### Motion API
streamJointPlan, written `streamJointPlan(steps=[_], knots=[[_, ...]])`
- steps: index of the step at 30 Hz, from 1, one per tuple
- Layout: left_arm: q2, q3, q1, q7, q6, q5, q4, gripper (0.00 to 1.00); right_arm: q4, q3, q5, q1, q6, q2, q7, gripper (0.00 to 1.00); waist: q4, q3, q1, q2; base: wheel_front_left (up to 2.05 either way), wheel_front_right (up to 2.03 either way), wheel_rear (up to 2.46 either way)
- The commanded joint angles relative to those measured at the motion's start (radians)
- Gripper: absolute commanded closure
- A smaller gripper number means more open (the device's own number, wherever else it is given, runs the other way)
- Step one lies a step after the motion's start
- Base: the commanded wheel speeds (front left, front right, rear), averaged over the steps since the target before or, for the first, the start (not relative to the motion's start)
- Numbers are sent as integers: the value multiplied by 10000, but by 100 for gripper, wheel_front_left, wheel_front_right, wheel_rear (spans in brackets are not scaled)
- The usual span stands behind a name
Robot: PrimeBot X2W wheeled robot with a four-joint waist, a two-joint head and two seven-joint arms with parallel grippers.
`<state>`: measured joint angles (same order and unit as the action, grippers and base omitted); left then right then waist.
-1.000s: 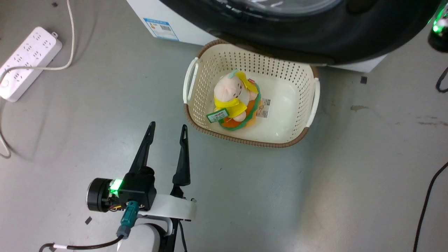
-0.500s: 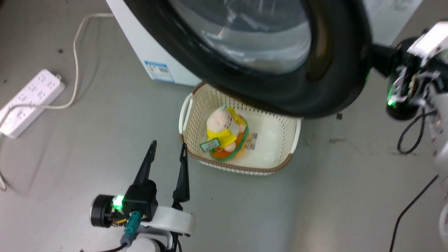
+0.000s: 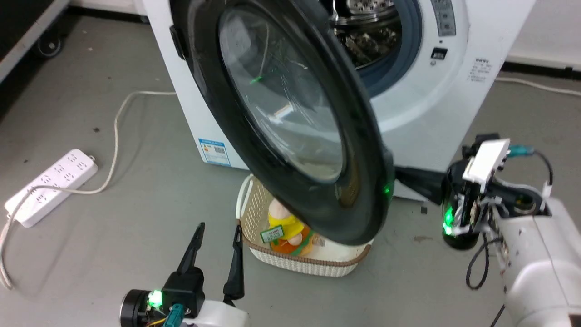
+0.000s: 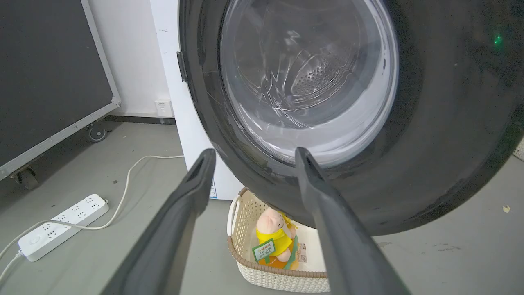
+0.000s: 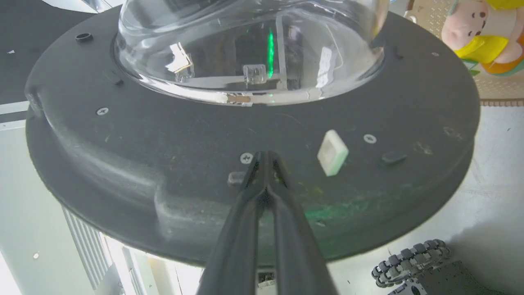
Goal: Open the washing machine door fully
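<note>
The washing machine [image 3: 454, 104] stands white at the back with its steel drum [image 3: 363, 27] exposed. The washing machine door [image 3: 281, 113] hangs partly swung out, hinged on the left, glossy black with a clear glass bowl. My right gripper [image 3: 396, 172] reaches in from the right; its shut fingers [image 5: 266, 157] press their tips on the door's inner face [image 5: 163, 135], below the glass bowl [image 5: 245, 53]. My left gripper [image 3: 219, 227] hovers well above the floor, open and holding nothing. In the left wrist view its gripper [image 4: 254, 152] faces the door's outer side [image 4: 430, 123].
A cream basket [image 3: 308, 268] holding a plush toy [image 3: 281, 225] sits on the floor under the door's lower edge. A white power strip [image 3: 50, 186] and its cable lie on the left. A dark wheeled panel [image 4: 49, 73] stands at the far left.
The head camera has tilted up, bringing the machine's front, the drum and my right gripper at the door's free edge into view. The left gripper stays open near the basket.
</note>
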<state>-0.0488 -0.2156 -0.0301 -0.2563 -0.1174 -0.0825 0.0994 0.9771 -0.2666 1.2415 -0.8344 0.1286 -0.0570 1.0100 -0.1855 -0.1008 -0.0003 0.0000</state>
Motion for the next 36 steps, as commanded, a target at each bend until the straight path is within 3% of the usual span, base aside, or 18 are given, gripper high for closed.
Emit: streamJointPlan(steps=[1,6,13,17,23,24,25,30,31,32,33,34,36], knots=[[-14,-7,158,-55,100,35,33,0,-274,486,762,414,21,60,273,100,-153,287,3,0,0,0,0],[-14,-15,296,-55,207,108,72,0,-1062,2704,2684,1446,21,65,170,100,-321,565,3,0,0,0,0],[-14,-88,567,-55,242,136,74,0,-2466,5695,4886,2583,21,66,-1160,100,-566,783,3,0,0,0,0],[-14,-21,621,-55,241,116,82,0,-2721,6863,5514,2827,21,67,-1997,100,-698,818,3,0,0,0,0],[-27,116,723,-55,257,178,128,0,-2753,7318,5862,2878,21,40,-2894,100,-623,1068,3,0,0,0,0],[-33,155,756,-55,253,182,128,0,-2778,7280,5804,2875,21,-38,-3206,61,-566,1130,3,0,0,0,0],[-36,189,776,-55,256,184,119,0,-2818,7253,5730,2876,21,-144,-3483,0,-496,1189,3,0,0,0,0],[-34,382,797,-55,273,117,71,0,-3934,7021,4169,2976,21,-1353,-5868,0,-64,1477,3,0,0,0,0],[-34,382,797,-55,273,117,71,0,-3934,7021,4169,2976,21,-1353,-5868,0,-64,1477,3,0,0,0,0],[-32,467,809,-55,260,47,88,0,-4669,6972,3163,3289,21,-1898,-7146,0,105,1610,3,0,0,0,0],[-32,467,809,-55,260,47,88,0,-4669,6972,3163,3289,21,-1898,-7146,0,105,1610,3,0,0,0,0],[-31,587,831,-55,236,-8,104,0,-5443,7061,1905,3666,21,-2529,-8452,0,299,1715,3,0,0,0,0],[-30,657,849,-55,227,-30,113,0,-5741,7122,1258,3867,21,-2845,-9077,0,400,1770,3,0,0,0,0]])
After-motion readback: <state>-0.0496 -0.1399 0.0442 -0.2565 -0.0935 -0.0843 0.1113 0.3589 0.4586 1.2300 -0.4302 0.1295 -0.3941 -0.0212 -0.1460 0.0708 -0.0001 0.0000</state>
